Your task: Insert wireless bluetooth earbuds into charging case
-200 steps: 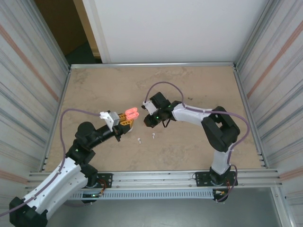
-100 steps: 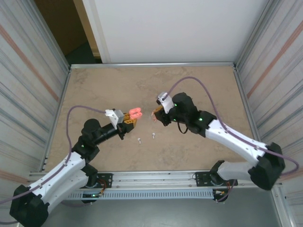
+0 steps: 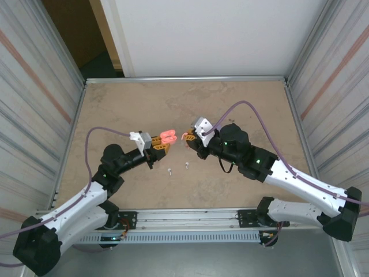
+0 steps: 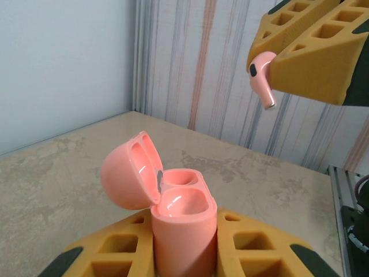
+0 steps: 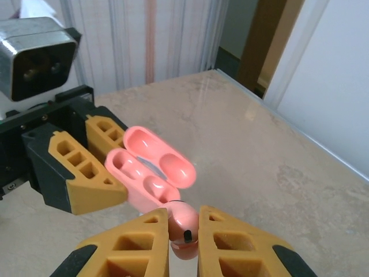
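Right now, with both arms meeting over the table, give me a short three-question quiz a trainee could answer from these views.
1. True or false: the lid of the pink charging case held in the left gripper is shut.
2. What does the right gripper hold? A) a pink earbud B) a white earbud C) nothing
3. How many small white earbuds lie on the table in the top view?

Key: 1 false, the lid stands open. 2 A. 3 two.
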### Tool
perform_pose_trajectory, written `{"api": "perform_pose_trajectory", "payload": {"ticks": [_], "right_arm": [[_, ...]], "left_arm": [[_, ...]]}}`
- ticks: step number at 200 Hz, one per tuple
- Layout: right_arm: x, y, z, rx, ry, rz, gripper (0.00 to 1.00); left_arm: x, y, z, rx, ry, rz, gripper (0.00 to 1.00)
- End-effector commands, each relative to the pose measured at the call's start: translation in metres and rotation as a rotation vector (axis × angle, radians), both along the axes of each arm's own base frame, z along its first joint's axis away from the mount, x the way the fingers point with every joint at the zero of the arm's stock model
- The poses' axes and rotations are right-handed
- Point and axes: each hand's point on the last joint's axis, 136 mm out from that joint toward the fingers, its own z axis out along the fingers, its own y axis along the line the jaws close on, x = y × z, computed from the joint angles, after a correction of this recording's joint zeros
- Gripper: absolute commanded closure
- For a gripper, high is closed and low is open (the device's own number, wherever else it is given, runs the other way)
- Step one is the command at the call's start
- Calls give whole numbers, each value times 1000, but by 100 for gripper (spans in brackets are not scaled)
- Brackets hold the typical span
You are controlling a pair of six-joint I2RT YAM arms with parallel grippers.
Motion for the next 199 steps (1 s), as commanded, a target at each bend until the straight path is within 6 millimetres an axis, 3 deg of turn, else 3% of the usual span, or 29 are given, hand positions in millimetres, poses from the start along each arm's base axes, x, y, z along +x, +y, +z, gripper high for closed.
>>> {"api": "perform_pose_trajectory", "payload": {"ticks": [1,86,199], "right_arm": [[2,9,27,11,-85,13,86],[4,44,19,-40,-82,84,86],[5,58,-3,-76,-30,114,86]], "left_arm": [[-7,-5,16,-40,-47,-51,100],[-5,-10,17,-35,-50,-67,100],[-4,-10,16,-34,-43,-67,100]]}}
